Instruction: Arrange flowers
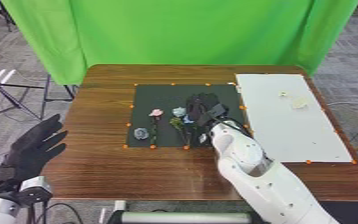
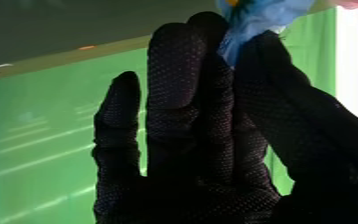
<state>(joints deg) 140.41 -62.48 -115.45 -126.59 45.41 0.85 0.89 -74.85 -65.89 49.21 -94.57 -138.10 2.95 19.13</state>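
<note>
Over the mat (image 1: 158, 95), the right hand (image 1: 213, 111) pinches a blue flower (image 2: 266, 19)

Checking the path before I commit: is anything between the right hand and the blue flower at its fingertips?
Nothing visible. The blue flower sits right between the thumb and fingers of the right hand. The pink flower lies off to the left.

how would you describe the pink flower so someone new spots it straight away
On the brown table, find the black mat left of the white board. On that mat, look between the grey flower near its left edge and the pale blue flower. The pink flower tops a long dark stem, and its colour sets it apart from both neighbours.
</note>
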